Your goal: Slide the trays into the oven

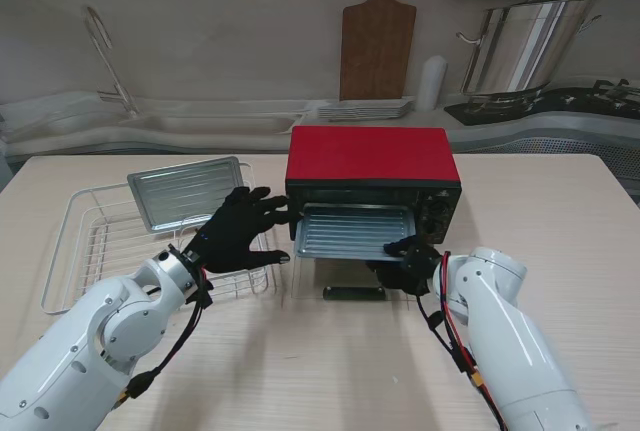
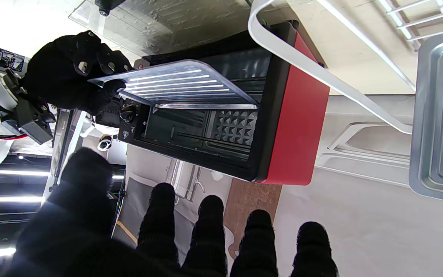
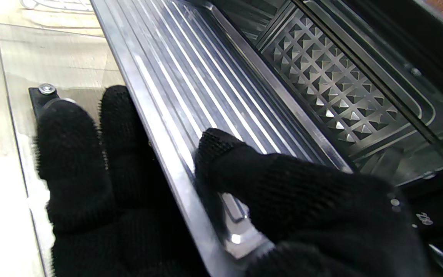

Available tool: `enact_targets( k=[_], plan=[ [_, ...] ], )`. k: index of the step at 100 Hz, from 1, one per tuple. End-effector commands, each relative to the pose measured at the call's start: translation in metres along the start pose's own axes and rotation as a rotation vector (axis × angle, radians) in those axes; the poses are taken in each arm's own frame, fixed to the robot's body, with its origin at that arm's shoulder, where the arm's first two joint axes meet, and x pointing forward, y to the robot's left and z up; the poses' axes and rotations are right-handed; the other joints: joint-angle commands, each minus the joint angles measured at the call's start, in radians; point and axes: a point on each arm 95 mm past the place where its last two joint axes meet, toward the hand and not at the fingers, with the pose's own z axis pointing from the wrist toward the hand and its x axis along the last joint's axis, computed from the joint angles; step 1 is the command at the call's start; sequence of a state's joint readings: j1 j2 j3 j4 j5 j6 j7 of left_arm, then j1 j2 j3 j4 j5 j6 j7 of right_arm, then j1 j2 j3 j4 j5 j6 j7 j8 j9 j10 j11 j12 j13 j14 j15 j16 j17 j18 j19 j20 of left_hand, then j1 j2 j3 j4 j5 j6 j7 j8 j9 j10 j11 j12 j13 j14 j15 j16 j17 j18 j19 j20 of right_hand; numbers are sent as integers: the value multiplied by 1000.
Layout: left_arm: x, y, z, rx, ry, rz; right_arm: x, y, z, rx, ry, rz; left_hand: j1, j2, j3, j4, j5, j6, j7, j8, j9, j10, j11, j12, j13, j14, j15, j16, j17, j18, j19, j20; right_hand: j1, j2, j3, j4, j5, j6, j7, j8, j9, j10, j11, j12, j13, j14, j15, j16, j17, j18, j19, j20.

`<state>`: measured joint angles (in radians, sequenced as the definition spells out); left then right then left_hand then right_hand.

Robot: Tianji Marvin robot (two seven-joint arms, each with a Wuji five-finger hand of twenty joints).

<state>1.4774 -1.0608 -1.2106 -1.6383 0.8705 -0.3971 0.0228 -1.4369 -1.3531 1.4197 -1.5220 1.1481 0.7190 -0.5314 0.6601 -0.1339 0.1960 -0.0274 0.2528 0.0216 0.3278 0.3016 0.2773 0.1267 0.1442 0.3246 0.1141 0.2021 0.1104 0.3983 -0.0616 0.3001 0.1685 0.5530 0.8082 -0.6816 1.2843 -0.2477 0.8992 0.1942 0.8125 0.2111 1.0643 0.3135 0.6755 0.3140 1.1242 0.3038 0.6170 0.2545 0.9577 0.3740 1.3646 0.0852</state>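
ribbed metal tray (image 1: 352, 232) in right hand (image 1: 408, 259), half inside red oven (image 1: 371, 159)

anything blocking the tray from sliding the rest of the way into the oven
Nothing visible does. The tray, pinched by the right hand, already enters the oven mouth over the dropped glass door; the cavity behind looks clear.

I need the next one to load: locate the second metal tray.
In the stand's view the flat silver metal tray lies on the white wire rack, left of the red oven, just beyond the left robot hand.
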Motion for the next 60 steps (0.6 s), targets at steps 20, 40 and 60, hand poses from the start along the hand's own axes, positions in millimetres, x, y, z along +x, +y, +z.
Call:
enact_targets(
  k=[20, 40, 60],
  plan=[
    [3, 1, 1, -12, -1, -8, 1, -10, 3, 28, 2, 7, -9, 42, -32, 33, -44, -14, -14, -19, -45, -21, -19, -16, -38, -25, -23, -15, -22, -24, -51, -9, 55, 9, 1, -6, 32, -82, 100, 11, 22, 14, 9, -6, 56, 36, -3, -12, 34, -15, 31, -24],
    [3, 1, 1, -12, -3, -10, 4, -13, 5, 29, 0, 22, -8, 42, -32, 33, -44, -12, -15, -19, -46, -20, -19, -16, -38, -26, -23, -15, -23, -25, -51, -9, 53, 18, -5, -7, 24, -82, 93, 4, 12, 9, 7, -5, 47, 31, -11, -14, 27, -20, 26, -26],
    [3, 0, 1, -13, -3, -9, 6, -15, 8, 26, 0, 35, -8, 42, -33, 33, -45, -11, -16, -20, -47, -19, -19, -15, -39, -25, -23, -15, -23, -24, -51, -9, 52, 33, -17, -8, 12, -85, 85, 1, -7, 1, 9, 2, 29, 23, -20, -14, 11, -32, 14, -29]
  ],
)
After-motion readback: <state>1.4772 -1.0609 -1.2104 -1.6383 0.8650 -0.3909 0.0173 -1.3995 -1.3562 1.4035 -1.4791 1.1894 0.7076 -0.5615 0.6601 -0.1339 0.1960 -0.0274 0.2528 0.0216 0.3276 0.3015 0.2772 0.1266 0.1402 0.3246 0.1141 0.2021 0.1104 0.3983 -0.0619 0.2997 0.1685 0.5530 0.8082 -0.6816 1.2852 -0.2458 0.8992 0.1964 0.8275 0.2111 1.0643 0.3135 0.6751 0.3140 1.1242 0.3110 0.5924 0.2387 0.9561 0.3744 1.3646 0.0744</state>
